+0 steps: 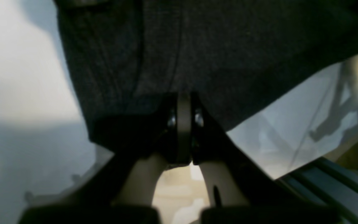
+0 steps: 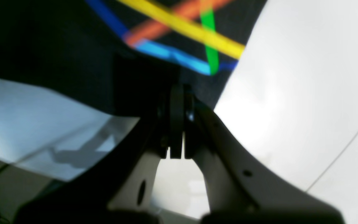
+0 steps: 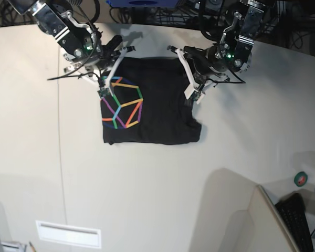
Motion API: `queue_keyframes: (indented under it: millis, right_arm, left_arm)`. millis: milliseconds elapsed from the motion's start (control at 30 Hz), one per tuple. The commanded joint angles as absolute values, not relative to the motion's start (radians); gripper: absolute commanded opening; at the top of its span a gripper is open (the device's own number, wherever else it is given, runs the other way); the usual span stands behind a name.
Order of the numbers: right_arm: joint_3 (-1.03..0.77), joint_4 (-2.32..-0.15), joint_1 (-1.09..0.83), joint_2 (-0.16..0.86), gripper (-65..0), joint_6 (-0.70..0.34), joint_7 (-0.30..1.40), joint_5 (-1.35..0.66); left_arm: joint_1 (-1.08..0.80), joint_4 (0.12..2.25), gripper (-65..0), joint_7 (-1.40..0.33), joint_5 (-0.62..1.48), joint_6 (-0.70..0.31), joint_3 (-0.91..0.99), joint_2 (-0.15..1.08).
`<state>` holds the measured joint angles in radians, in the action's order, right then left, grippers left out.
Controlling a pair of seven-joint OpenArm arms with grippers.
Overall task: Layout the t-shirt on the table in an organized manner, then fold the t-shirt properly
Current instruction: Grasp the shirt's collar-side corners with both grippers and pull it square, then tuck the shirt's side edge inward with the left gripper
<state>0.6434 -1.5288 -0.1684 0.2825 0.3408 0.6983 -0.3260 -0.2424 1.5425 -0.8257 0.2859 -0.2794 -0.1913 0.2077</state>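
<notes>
The black t-shirt [image 3: 157, 115] lies flat on the off-white table [image 3: 147, 184] as a rough rectangle, its rainbow line print [image 3: 122, 102] facing up on the base view's left side. My right gripper [image 3: 103, 93] is shut on the shirt's left edge beside the print; the right wrist view shows the closed fingertips [image 2: 177, 93] pinching black cloth [image 2: 57, 46] under the coloured lines [image 2: 182, 31]. My left gripper [image 3: 191, 97] is shut on the shirt's opposite edge, and in the left wrist view the pressed-together fingertips [image 1: 183, 105] hold dark cloth [image 1: 213, 46].
A small white rectangular plate [image 3: 68, 233] lies near the front left. A green tape roll [image 3: 301, 179] and a keyboard [image 3: 296, 220] sit at the front right beside a pale panel [image 3: 236, 220]. A thin seam [image 3: 60, 136] runs down the table's left. Cables crowd the back edge.
</notes>
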Motion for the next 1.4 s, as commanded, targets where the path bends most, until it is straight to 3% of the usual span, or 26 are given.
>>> queue_keyframes:
  millis: [0, 300, 533, 767, 1033, 1133, 1200, 1233, 1267, 1367]
  right_arm:
    - [0.638, -1.511, -0.153, 0.288, -65.0, 0.343, 0.693, -0.321]
    - [0.636, -1.474, -0.142, 0.294, -65.0, 0.344, 0.685, -0.317]
    - [0.585, -1.689, -0.160, 0.323, -65.0, 0.351, 0.751, -0.317]
    - [0.346, -1.793, -0.154, 0.328, -65.0, 0.343, 0.832, -0.317]
    - [0.231, -1.788, -0.142, 0.328, -65.0, 0.341, 0.832, -0.317]
    - [0.240, -1.787, -0.142, 0.326, -65.0, 0.314, 0.832, -0.317]
    - [0.240, -1.787, -0.142, 0.323, -65.0, 0.288, 0.832, -0.317]
    - [0.240, -1.787, -0.142, 0.321, -65.0, 0.269, 0.832, -0.317]
    - [0.240, -1.787, -0.142, 0.321, -65.0, 0.252, 0.832, -0.317]
    - [0.234, -1.787, -0.145, 0.321, -65.0, 0.229, 0.832, -0.317]
  left_arm:
    - [-0.240, 1.541, -65.0, -0.825, 0.286, -0.282, -0.186, 0.232]
    - [-0.240, 1.586, -65.0, -0.826, 0.289, -0.282, -0.183, 0.266]
    - [-0.229, 1.804, -65.0, -0.854, 0.300, -0.282, -0.177, 0.240]
    - [-0.114, 1.880, -65.0, -1.109, 0.291, -0.282, 0.122, 0.045]
    - [-0.084, 1.813, -63.5, -1.129, 0.300, -0.286, 0.255, 0.033]
    - [-0.087, 1.778, -25.7, -1.125, 0.300, -0.286, 0.255, 0.031]
    - [-0.087, 1.739, -7.6, -1.115, 0.305, -0.294, 0.257, 0.031]
    - [-0.085, 1.712, -1.6, -1.086, 0.329, -0.315, 0.257, 0.031]
    - [-0.085, 1.675, 0.0, -1.046, 0.366, -0.344, 0.257, 0.035]
    - [-0.093, 1.546, 0.0, -0.957, 0.463, -0.374, 0.257, 0.056]
